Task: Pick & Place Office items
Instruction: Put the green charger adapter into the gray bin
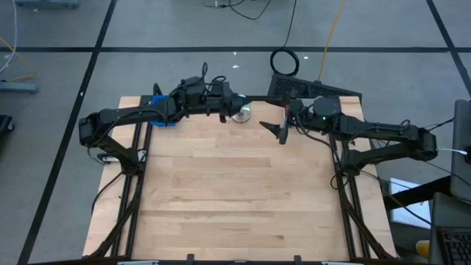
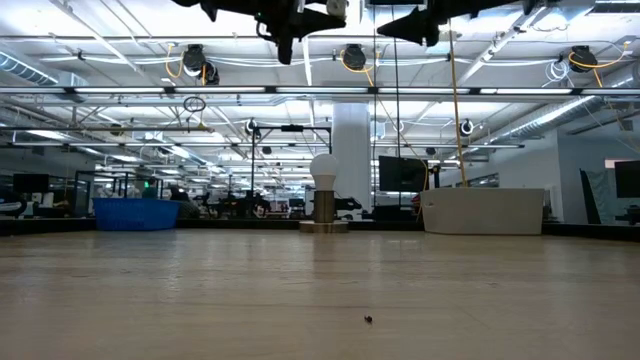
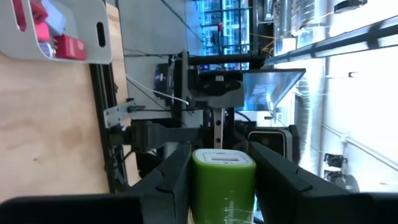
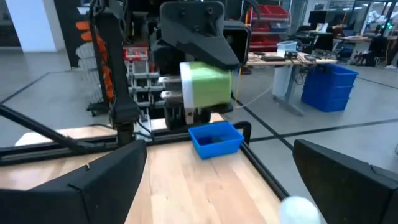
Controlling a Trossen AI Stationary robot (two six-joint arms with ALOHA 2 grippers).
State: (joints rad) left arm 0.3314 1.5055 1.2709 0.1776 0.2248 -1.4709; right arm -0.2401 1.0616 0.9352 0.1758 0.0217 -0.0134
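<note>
1. Left gripper (image 3: pixel 214 186): raised high over the far edge of the table, near the white ball on its round base (image 2: pixel 324 190). Its fingers are closed part-way on a green block (image 3: pixel 222 182), which sits squarely between them, its white-faced end pointing outward.
2. The right wrist view confirms the green block (image 4: pixel 205 84) clamped in the left gripper (image 4: pixel 202 93), above the blue tray (image 4: pixel 215 139) at the table's far left corner.
3. Right gripper (image 1: pixel 282 132): raised beside the left one, just apart, jaws spread wide and holding nothing.
4. Grey tray (image 3: pixel 59 37): seen in the left wrist view at the table's edge, holding red blocks (image 3: pixel 65 45).
5. Table (image 1: pixel 243 199): bare wood across the middle; one tiny dark speck (image 2: pixel 368 320) lies near the front, too small to identify.
</note>
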